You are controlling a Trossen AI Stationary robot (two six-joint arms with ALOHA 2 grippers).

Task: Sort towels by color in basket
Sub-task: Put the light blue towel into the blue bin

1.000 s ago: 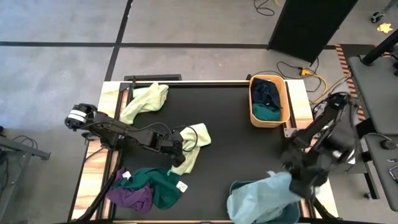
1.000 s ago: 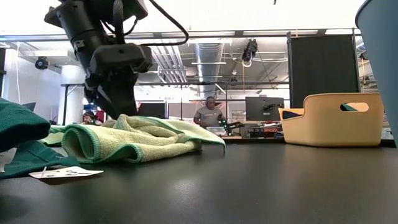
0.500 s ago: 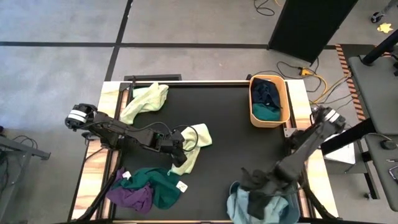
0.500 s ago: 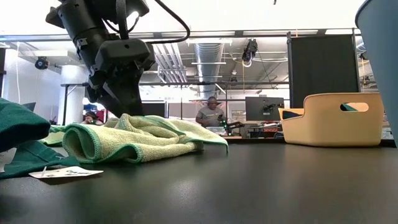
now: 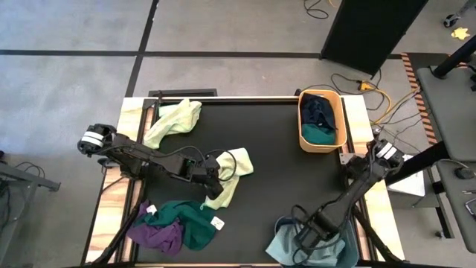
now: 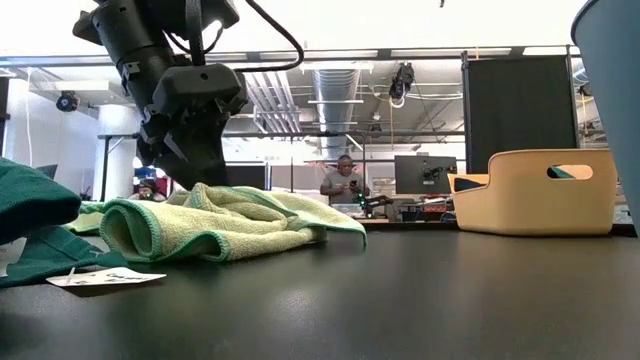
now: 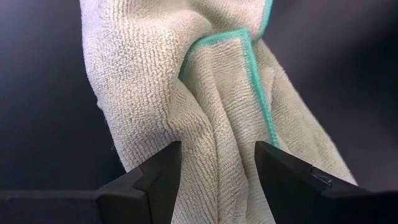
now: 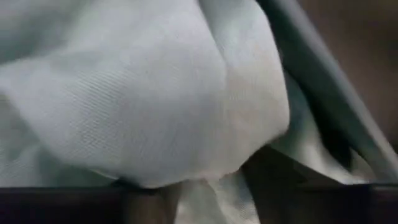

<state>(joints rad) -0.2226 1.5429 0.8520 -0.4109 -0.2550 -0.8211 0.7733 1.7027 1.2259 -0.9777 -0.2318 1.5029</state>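
Covering the wooden bench, a black mat (image 5: 275, 171) bears towels (image 5: 227, 175); left hand (image 7: 214, 177) open, right unclear.

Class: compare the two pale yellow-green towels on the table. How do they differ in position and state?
The far yellow-green towel lies untouched at the table's back left corner; the middle yellow-green towel lies near the centre with the open left gripper straddling a fold. Both are rumpled and outside the basket.

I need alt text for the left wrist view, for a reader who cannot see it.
The open left end effector hangs over a bunched pale yellow-green towel with teal edging, one finger on each side of a fold, on a dark table.
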